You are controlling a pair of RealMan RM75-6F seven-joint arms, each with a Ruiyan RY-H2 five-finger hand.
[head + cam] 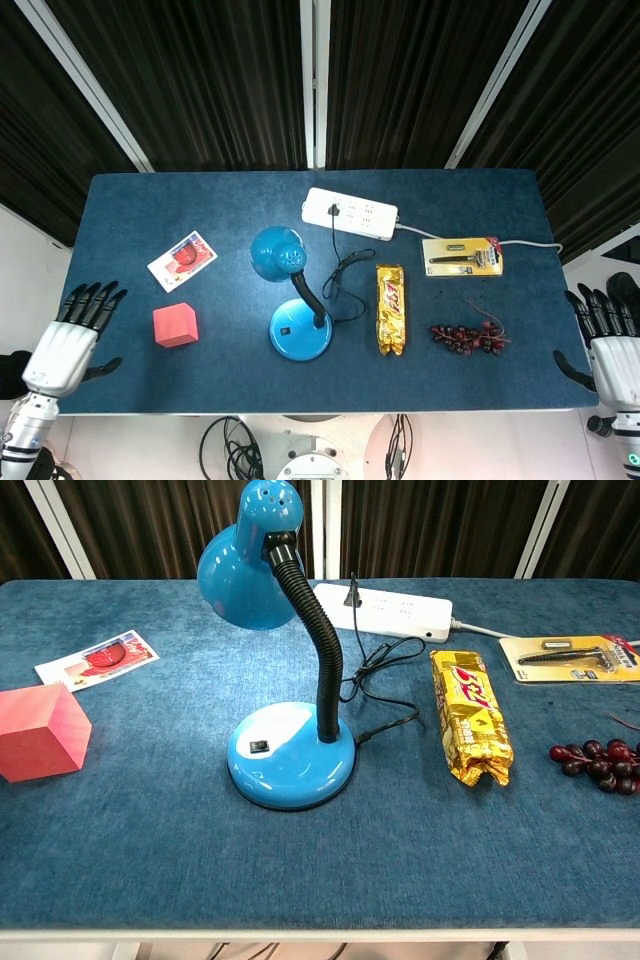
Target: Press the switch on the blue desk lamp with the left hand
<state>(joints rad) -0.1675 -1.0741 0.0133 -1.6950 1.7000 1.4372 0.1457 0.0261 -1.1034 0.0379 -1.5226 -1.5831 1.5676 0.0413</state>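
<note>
The blue desk lamp (300, 325) stands mid-table on a round base, its black gooseneck bent toward the shade (278, 252). A small black switch (260, 747) sits on the left part of the base (290, 765). My left hand (70, 340) hovers over the table's front left corner, fingers spread and holding nothing, well left of the lamp. My right hand (612, 352) hangs open off the table's right edge. Neither hand appears in the chest view.
A pink cube (175, 325) and a picture card (182, 260) lie between my left hand and the lamp. A white power strip (350, 212), the lamp's black cord (345, 280), a yellow snack pack (390, 308), dark grapes (468, 337) and a carded tool (462, 256) lie to the right.
</note>
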